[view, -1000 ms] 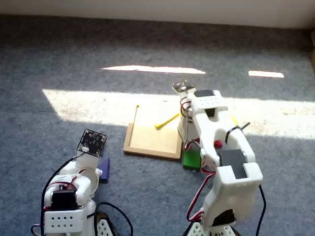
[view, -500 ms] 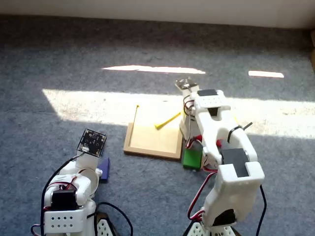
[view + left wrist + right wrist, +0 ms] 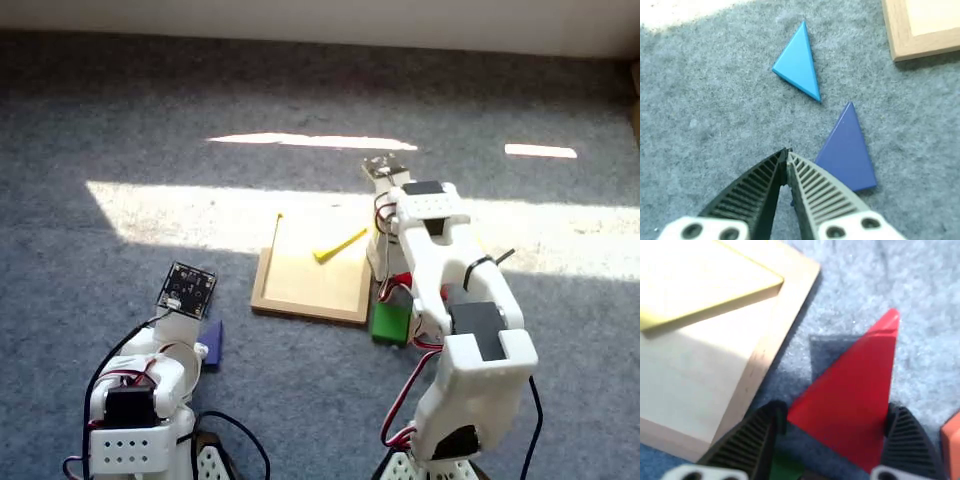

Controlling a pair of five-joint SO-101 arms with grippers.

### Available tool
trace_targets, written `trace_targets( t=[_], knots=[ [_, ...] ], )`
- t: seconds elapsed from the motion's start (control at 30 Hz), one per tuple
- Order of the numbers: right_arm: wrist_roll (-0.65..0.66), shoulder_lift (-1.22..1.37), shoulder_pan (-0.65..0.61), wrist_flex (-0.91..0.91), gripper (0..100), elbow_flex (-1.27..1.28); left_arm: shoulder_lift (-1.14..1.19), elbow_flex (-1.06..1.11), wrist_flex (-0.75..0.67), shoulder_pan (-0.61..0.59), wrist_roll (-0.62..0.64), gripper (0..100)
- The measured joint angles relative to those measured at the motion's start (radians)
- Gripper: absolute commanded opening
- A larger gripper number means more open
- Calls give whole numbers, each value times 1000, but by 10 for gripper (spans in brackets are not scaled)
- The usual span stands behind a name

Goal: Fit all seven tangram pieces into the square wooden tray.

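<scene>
The square wooden tray (image 3: 300, 290) lies on the carpet between the arms, with a yellow piece (image 3: 340, 245) resting tilted inside it. In the right wrist view the yellow piece (image 3: 705, 290) lies inside the tray rim (image 3: 770, 355). My right gripper (image 3: 832, 425) is open just right of the tray. It straddles a red triangle (image 3: 855, 390), with a finger close to each side. My left gripper (image 3: 786, 152) is shut and empty over the carpet. Just beside it lies a dark blue triangle (image 3: 847, 150), and a light blue triangle (image 3: 797, 62) lies farther out.
A green piece (image 3: 390, 322) lies by the tray's near right corner, under the right arm. An orange piece (image 3: 952, 440) shows past the right finger. The tray's corner (image 3: 920, 30) lies beyond the blue triangles. Grey carpet spreads all around, sunlit behind the tray.
The right arm has shifted slightly to the right and away from its base. The left arm and the pieces on the carpet have not moved.
</scene>
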Motion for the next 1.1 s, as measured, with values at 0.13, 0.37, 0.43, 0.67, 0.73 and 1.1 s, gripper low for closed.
trace_targets(
  t=[0.13,0.37,0.43,0.67,0.73,1.1],
  knots=[
    [0,0,17,-12,135,-12,0,0,0,0,0,7],
    [0,-5,23,-12,134,-12,0,0,0,0,0,7],
    [0,-28,23,-6,134,-12,0,0,0,0,0,7],
    [18,-222,14,74,134,-11,0,0,0,0,0,7],
    [18,-273,-8,100,134,-12,0,0,0,0,0,7],
    [-241,-307,-230,147,134,-12,0,0,0,0,0,7]
  ],
)
